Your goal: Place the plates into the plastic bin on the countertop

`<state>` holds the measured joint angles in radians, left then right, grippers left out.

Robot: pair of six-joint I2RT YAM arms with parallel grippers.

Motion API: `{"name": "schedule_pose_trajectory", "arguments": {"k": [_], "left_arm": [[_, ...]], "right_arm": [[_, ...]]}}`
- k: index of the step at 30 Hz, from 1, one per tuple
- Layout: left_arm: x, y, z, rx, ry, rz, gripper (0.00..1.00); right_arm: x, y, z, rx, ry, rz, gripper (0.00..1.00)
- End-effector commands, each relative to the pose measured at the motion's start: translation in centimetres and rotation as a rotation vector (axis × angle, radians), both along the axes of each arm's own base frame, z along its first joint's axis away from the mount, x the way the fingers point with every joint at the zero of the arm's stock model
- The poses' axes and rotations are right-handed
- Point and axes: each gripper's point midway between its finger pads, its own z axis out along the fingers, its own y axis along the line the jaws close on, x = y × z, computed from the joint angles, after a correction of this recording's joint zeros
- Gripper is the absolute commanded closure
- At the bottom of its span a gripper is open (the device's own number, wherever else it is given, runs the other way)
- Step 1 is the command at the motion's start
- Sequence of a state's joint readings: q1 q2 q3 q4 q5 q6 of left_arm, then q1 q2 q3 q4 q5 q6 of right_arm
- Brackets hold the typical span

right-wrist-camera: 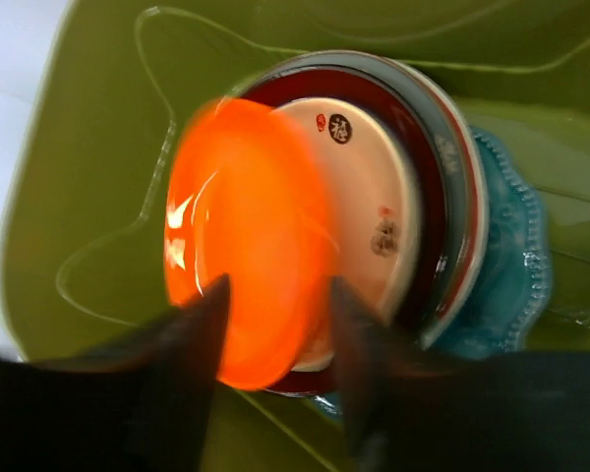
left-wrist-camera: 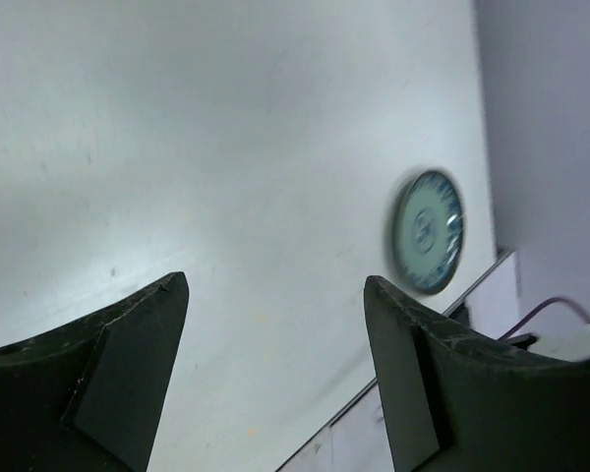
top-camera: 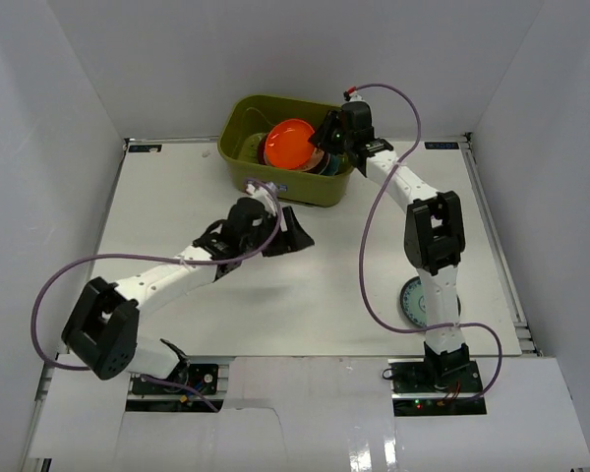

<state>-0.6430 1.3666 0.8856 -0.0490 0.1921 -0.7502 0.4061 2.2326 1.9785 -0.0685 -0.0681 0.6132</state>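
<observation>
White walls [top-camera: 59, 118] close in a flat white worktop [top-camera: 275, 305] on three sides, and the arm bases are bolted at its near edge. Purple cables [top-camera: 374, 256] loop from each arm.

The left arm [top-camera: 167, 275] lies low, stretched diagonally across the middle of the worktop. The left jaws are just in front of the plastic bin [top-camera: 320, 189] and apart from its front wall. They stand wide open with nothing between them; the wrist view shows only bare worktop in the gap.

The right arm [top-camera: 433, 231] rises from its base and reaches forward over the bin's right rim, with the right jaws hanging above the plates inside. They stand slightly apart, and the near rim of the orange plate [right-wrist-camera: 246, 236] lies in the gap. That plate is blurred, and I cannot tell whether the jaws pinch it.

The olive-green bin sits at the far middle of the worktop. The orange plate is tilted at the top of the stack inside. Under it lies a cream plate carrying small dark marks, resting on a dark-red plate. Grey and red edges of further plates show beneath it. The teal scalloped plate [right-wrist-camera: 516, 265] is lowest, sticking out to one side.

The small blue-green patterned plate [left-wrist-camera: 428, 231] lies flat on the worktop near the right arm's base, partly hidden by that arm from above and well apart from the bin
</observation>
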Motion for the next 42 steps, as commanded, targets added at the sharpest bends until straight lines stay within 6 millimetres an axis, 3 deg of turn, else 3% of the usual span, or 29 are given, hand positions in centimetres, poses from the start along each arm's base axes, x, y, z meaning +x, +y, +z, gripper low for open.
{"name": "schedule_pose_trajectory", "arguments": {"k": [1, 2, 3, 4, 5, 6, 8, 9, 10, 11, 12, 13, 14, 15, 16, 18, 19, 20, 23, 25, 28, 31, 32, 33, 34, 35, 39, 40, 42], "left_arm": [[-2.6, -2.7, -2.2, 0.044, 0.039, -0.034, 0.18], [-2.7, -3.7, -2.0, 0.039, 0.038, -0.044, 0.18], [-2.8, -4.7, -3.1, 0.060, 0.050, -0.059, 0.18], [-3.6, -6.0, -3.3, 0.068, 0.044, -0.089, 0.18], [-3.6, -6.8, -3.5, 0.079, 0.035, -0.103, 0.18], [-3.7, -8.4, -3.9, 0.086, 0.036, -0.131, 0.18], [-4.0, -10.3, -4.0, 0.079, 0.034, -0.177, 0.18], [-4.3, -12.0, -4.2, 0.078, 0.034, -0.209, 0.18], [-4.5, -12.9, -4.5, 0.082, 0.033, -0.229, 0.18], [-4.8, -13.8, -4.7, 0.083, 0.033, -0.251, 0.18], [-5.4, -15.5, -3.8, 0.068, 0.013, -0.289, 0.18], [-5.8, -16.4, -5.3, 0.088, 0.029, -0.315, 0.18], [-6.2, -17.2, -5.8, 0.096, 0.036, -0.340, 0.19], [-7.4, -18.3, -6.0, 0.096, 0.040, -0.383, 0.19], [-7.5, -19.6, -6.8, 0.102, 0.046, -0.402, 0.19], [-8.7, -20.8, -7.9, 0.121, 0.065, -0.440, 0.20], [-8.7, -21.8, -7.4, 0.111, 0.058, -0.445, 0.20], [-8.8, -22.0, -9.2, 0.146, 0.086, -0.450, 0.21], [-9.2, -23.9, -10.5, 0.169, 0.089, -0.474, 0.25], [-9.7, -24.9, -10.9, 0.184, 0.084, -0.492, 0.28], [-10.2, -26.4, -12.3, 0.226, 0.081, -0.509, 0.36], [-10.0, -26.9, -14.0, 0.287, 0.076, -0.493, 0.52], [-9.7, -26.6, -14.5, 0.309, 0.080, -0.467, 0.78], [-9.4, -26.4, -14.7, 0.317, 0.079, -0.452, 0.90], [-9.2, -26.4, -13.8, 0.309, 0.062, -0.441, 0.99], [-8.7, -26.3, -13.2, 0.309, 0.039, -0.425, 1.00], [-6.1, -26.2, -5.8, 0.186, -0.067, -0.415, 1.00], [-5.1, -25.8, -3.8, 0.152, -0.092, -0.401, 1.00], [-1.3, -23.9, 2.5, 0.043, -0.151, -0.335, 1.00]], "right_arm": [[0.5, -0.7, 7.4, 0.019, -0.153, -0.011, 0.43], [0.2, -0.9, 8.1, 0.016, -0.167, -0.008, 0.35], [-0.5, -1.4, 10.5, 0.010, -0.216, -0.007, 0.31], [-1.1, -1.9, 10.9, -0.006, -0.223, -0.008, 0.26], [-1.6, -2.3, 11.7, -0.018, -0.242, -0.006, 0.24], [-3.0, -3.2, 15.1, -0.014, -0.300, -0.011, 0.24], [-4.7, -4.7, 15.3, -0.055, -0.313, -0.004, 0.24], [-7.0, -5.9, 18.9, -0.044, -0.375, -0.004, 0.24], [-8.1, -7.1, 19.7, -0.062, -0.405, -0.014, 0.25], [-9.2, -8.1, 17.3, -0.092, -0.362, -0.016, 0.27], [-12.1, -9.7, 20.7, -0.077, -0.433, -0.034, 0.29], [-13.5, -11.0, 21.0, -0.088, -0.452, -0.050, 0.36], [-14.7, -12.0, 17.8, -0.116, -0.397, -0.057, 0.41], [-17.5, -13.6, 20.4, -0.102, -0.460, -0.088, 0.48], [-18.7, -14.6, 20.4, -0.102, -0.469, -0.104, 0.58], [-21.9, -15.9, 20.1, -0.101, -0.494, -0.115, 0.63], [-22.7, -16.8, 20.1, -0.102, -0.502, -0.152, 0.69], [-23.4, -17.0, 20.4, -0.077, -0.512, -0.163, 0.71], [-26.7, -17.5, 22.0, -0.018, -0.580, -0.154, 0.71], [-27.6, -17.1, 22.4, -0.004, -0.588, -0.115, 0.70], [-28.6, -16.6, 22.7, 0.016, -0.596, -0.074, 0.68], [-29.2, -16.6, 22.6, 0.033, -0.597, -0.075, 0.68], [-29.4, -16.7, 22.6, 0.038, -0.595, -0.076, 0.68], [-29.9, -16.7, 22.8, 0.047, -0.605, -0.071, 0.68], [-30.1, -16.6, 23.1, 0.056, -0.612, -0.064, 0.68], [-30.2, -16.7, 23.3, 0.055, -0.615, -0.066, 0.68], [-31.1, -17.6, 25.0, 0.069, -0.659, -0.105, 0.68], [-31.5, -17.8, 25.6, 0.075, -0.678, -0.113, 0.68], [-32.6, -18.5, 27.7, 0.093, -0.737, -0.136, 0.68]]}}
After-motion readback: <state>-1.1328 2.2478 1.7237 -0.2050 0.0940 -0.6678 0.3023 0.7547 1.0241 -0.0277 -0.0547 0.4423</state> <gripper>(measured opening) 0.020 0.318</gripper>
